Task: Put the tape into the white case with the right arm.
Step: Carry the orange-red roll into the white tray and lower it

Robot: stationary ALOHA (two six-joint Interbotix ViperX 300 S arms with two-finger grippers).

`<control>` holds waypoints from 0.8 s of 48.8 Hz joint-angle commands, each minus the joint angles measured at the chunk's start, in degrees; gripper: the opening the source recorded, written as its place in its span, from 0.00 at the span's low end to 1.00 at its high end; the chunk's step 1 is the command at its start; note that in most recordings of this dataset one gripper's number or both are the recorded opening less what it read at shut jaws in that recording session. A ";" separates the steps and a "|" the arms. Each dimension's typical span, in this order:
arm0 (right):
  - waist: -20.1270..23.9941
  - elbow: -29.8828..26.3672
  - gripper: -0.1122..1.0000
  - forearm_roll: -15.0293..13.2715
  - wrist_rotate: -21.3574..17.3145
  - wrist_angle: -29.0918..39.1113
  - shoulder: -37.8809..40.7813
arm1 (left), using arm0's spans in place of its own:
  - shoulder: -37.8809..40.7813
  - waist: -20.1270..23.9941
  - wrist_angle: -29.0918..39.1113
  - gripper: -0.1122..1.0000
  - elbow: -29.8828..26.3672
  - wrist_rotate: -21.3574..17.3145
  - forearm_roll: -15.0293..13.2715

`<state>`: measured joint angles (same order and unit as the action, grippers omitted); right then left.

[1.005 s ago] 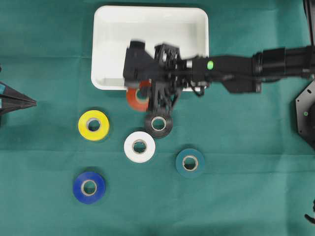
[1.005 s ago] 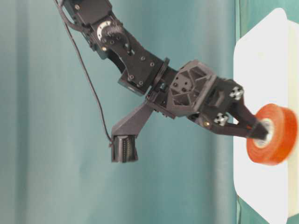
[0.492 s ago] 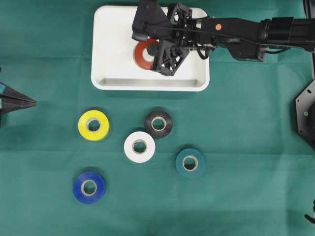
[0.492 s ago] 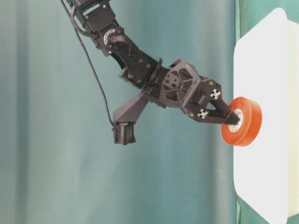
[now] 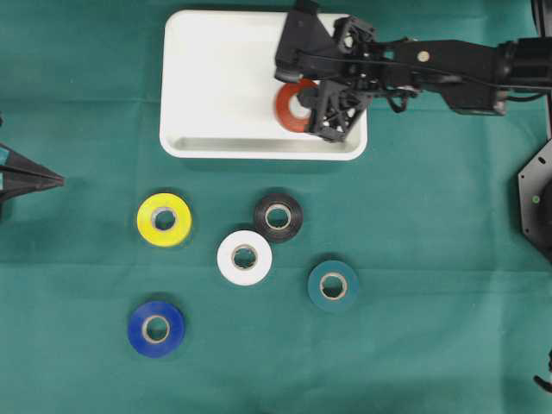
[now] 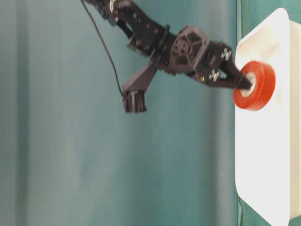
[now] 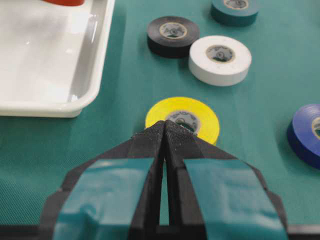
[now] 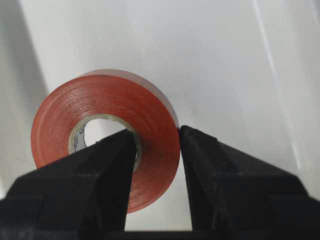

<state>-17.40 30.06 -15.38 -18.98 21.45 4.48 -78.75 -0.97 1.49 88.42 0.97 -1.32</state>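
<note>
The right claw (image 5: 304, 110) is clamped on the red tape roll (image 5: 291, 105) over the white case (image 5: 216, 78); left claw (image 7: 164, 131) together; yellow (image 5: 164, 219), black (image 5: 278, 216), white (image 5: 244, 257), teal (image 5: 333, 285), blue (image 5: 156, 328) rolls dot the green-clothed table (image 5: 431, 259)

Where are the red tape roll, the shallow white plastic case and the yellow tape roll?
red tape roll (image 8: 150, 120), right wrist view, flat side face.
white case (image 5: 207, 148), overhead view, near rim.
yellow tape roll (image 5: 148, 226), overhead view, top face.
</note>
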 commanded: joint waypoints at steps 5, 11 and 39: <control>0.00 3.16 0.12 -0.18 0.00 -3.25 -3.34 | 0.53 0.09 -0.44 0.10 -0.62 0.00 -0.09; 0.00 4.13 0.12 -0.18 -0.09 -5.19 -3.25 | 0.53 0.09 -0.44 0.10 -0.62 0.00 -0.09; -0.35 5.36 0.22 -0.18 0.09 -4.39 -2.72 | 0.53 0.09 -0.44 0.10 -0.53 0.00 -0.09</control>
<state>-17.67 35.51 -15.38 -18.98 17.23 2.90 -78.75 -0.97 1.49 88.42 0.97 -1.32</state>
